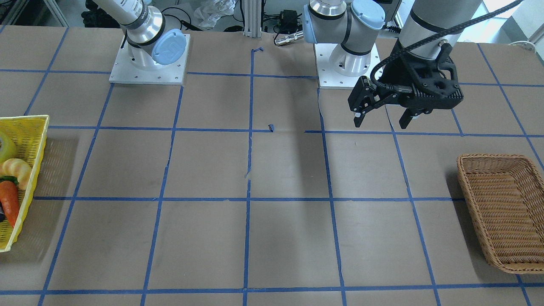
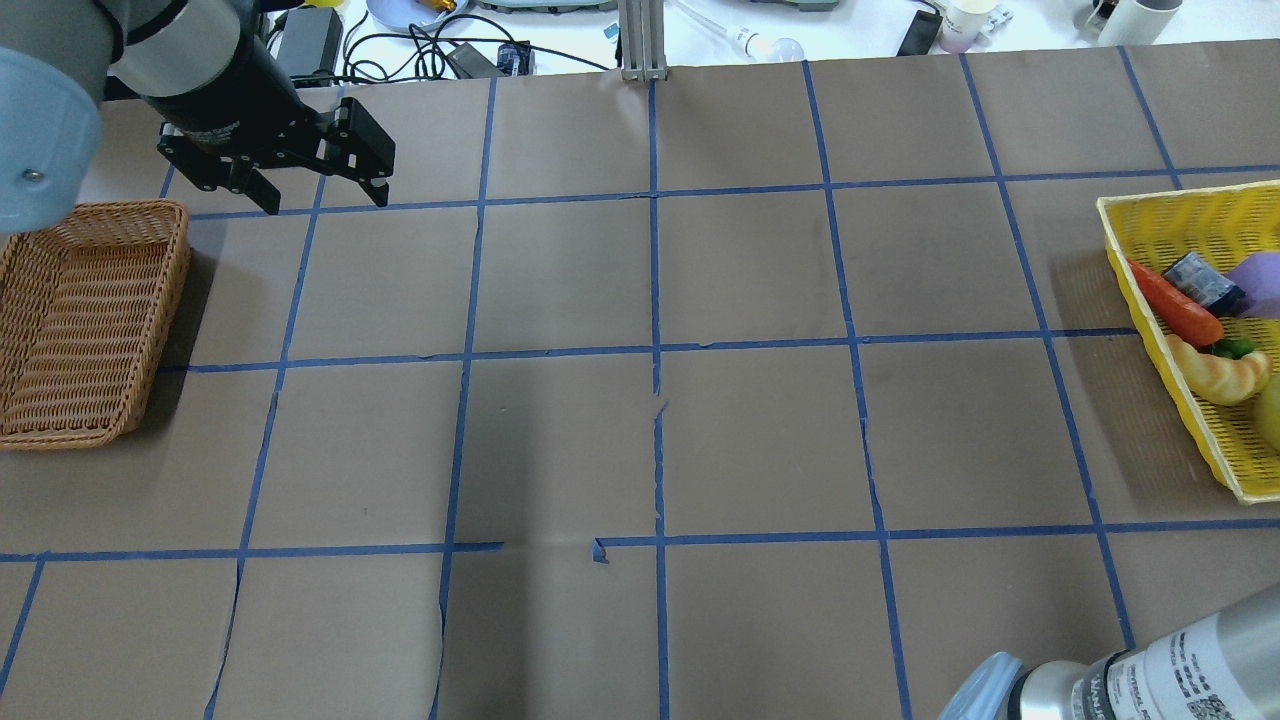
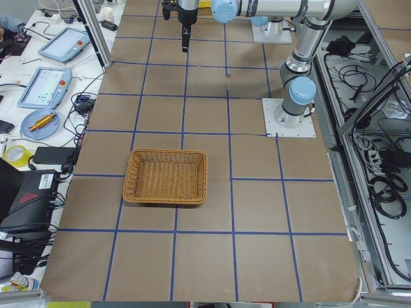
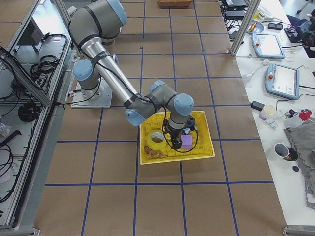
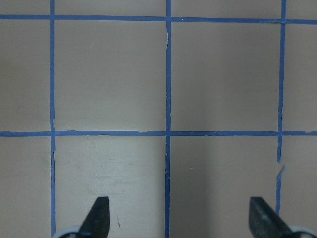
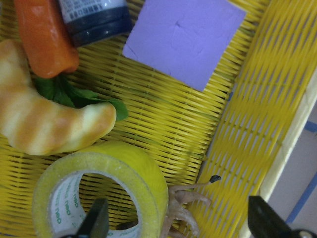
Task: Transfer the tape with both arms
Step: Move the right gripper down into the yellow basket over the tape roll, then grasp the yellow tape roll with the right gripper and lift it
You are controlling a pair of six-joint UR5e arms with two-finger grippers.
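Note:
The yellow tape roll (image 6: 106, 168) with a whitish core lies in the yellow basket (image 6: 257, 99), beside a croissant. It also shows in the exterior right view (image 4: 156, 140) and at the front-facing view's left edge (image 1: 6, 146). My right gripper (image 6: 179, 220) is open just above the basket. One fingertip is over the roll's core and the other is near the basket's rim. It holds nothing. My left gripper (image 1: 380, 119) is open and empty, hovering above the table near its base. It also shows in the overhead view (image 2: 320, 195) and in its own wrist view (image 5: 181, 223).
The yellow basket (image 2: 1170, 215) also holds a carrot (image 6: 44, 39), a croissant (image 6: 49, 124), a purple pad (image 6: 183, 34) and a dark bottle (image 6: 94, 15). A brown wicker basket (image 2: 80, 320) stands on the robot's left side of the table, near my left gripper.

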